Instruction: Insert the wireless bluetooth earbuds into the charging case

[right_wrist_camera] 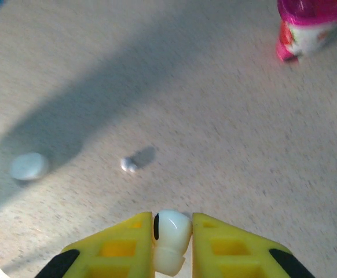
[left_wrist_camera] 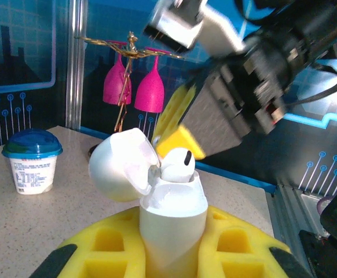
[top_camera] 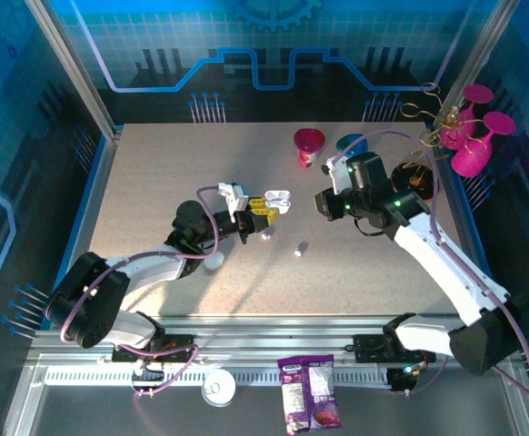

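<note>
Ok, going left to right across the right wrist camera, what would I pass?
White pebble-shaped case → loose earbud → gripped earbud → pink-lidded cup.

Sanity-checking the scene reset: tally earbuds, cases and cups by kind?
Earbuds: 4 (seated earbud, gripped earbud, loose earbuds)
Charging cases: 2 (open case, closed case)
Lidded cups: 2 (magenta cup, blue cup)
Total: 8
</note>
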You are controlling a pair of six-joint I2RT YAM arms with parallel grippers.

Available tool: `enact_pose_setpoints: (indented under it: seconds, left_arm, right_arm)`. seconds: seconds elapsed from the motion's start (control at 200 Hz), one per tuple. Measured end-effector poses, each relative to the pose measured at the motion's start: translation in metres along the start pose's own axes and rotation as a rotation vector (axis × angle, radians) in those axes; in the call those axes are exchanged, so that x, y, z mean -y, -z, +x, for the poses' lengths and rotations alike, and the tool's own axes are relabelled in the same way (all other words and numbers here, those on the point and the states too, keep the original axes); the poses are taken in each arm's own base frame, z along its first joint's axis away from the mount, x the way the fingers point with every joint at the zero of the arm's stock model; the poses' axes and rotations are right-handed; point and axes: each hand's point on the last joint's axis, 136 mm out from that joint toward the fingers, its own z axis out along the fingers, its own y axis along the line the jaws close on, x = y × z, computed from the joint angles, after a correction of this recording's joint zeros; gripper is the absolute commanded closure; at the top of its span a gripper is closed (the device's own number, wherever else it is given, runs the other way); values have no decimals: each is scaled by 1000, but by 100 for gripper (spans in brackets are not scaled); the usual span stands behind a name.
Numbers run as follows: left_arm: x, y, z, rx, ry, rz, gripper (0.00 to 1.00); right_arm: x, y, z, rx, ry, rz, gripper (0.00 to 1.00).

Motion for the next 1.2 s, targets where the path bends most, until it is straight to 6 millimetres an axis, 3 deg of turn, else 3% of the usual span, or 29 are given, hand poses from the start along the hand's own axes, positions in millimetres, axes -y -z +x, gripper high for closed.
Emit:
enact_pose_setpoints:
  seconds: [0.245,0.51,0.8,1.201]
  left_arm:
    - [3,-5,5,-26,17,9,100]
    - [8,-11,4,-35,23,27,100]
    - [9,-12,6,-45,32,26,100]
    - [7,-16,3,-34,34,10,100]
  right_arm:
    - [-53,30,-31,166,98,-174,82]
    - [-94,28,-42,222,165,-305,82]
    - [-104,8,-37,184,175,-326,82]
    - [-105,-1,-36,171,173,-332,82]
